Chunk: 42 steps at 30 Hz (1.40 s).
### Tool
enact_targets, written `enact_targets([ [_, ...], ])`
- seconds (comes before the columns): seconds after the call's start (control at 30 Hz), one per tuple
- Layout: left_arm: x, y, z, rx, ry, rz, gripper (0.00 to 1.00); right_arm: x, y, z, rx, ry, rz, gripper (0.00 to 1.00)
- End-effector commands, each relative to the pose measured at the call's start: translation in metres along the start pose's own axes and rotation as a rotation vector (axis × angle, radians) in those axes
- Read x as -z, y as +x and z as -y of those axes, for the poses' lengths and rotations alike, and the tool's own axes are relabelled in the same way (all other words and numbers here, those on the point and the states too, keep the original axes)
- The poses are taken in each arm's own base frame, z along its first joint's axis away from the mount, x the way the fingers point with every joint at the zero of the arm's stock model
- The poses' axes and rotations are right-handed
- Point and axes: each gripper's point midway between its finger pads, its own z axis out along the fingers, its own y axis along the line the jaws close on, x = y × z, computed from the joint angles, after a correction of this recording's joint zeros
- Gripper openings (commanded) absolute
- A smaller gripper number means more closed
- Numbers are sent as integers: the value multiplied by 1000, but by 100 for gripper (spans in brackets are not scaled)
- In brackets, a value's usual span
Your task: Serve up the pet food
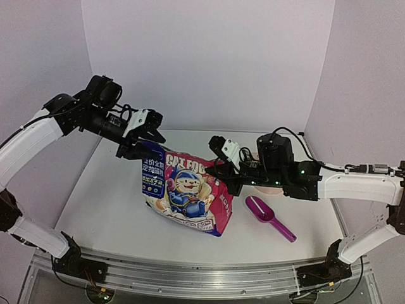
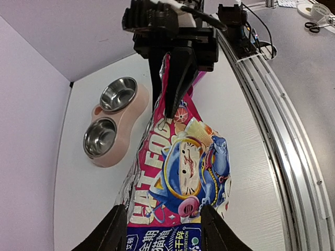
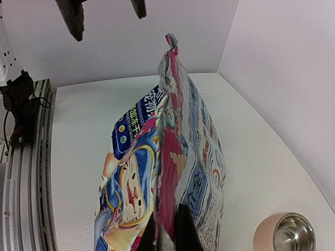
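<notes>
The pet food is a glossy pink, blue and white "CAT FOOD" pouch (image 1: 185,190) standing tilted mid-table; the food inside is hidden. My right gripper (image 1: 219,170) is shut on the pouch's top seam at its right corner; in the right wrist view its fingers (image 3: 168,235) pinch that edge of the pouch (image 3: 191,157). My left gripper (image 1: 144,140) hangs open at the pouch's upper left corner. In the left wrist view its gripper (image 2: 162,209) straddles the blue-printed end of the pouch (image 2: 183,162) with its fingers apart. From the right wrist they sit above the pouch.
A pink double-bowl feeder (image 2: 131,112) with two steel bowls lies beyond the pouch; the right arm mostly hides it in the top view. One bowl's rim (image 3: 264,235) shows by the right wrist. A magenta scoop (image 1: 269,216) lies right of the pouch. Walls close three sides.
</notes>
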Motion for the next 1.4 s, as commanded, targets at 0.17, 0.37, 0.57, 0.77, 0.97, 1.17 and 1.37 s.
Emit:
enact_targets([
  [0.17, -5, 4, -21, -332, -252, -1, 45, 0, -35, -6, -75, -6, 92, 27],
  [0.37, -17, 23, -35, -299, -262, -82, 50, 4, -39, -2, -64, 15, 102, 31],
  [0.57, -24, 28, -35, -301, -242, -90, 42, 4, -37, 0, -49, 29, 98, 31],
  [0.77, -28, 32, -30, -326, -216, -94, 31, 5, -41, 1, -36, 36, 104, 32],
  [0.97, -30, 36, -26, -331, -190, -100, 27, 7, -47, 2, -31, 37, 118, 34],
  [1.17, -30, 40, -20, -374, -185, -106, 26, 10, -54, 5, -31, 48, 131, 38],
  [1.37, -17, 21, -21, -465, -245, -49, 33, 13, -83, 10, -69, 49, 181, 48],
])
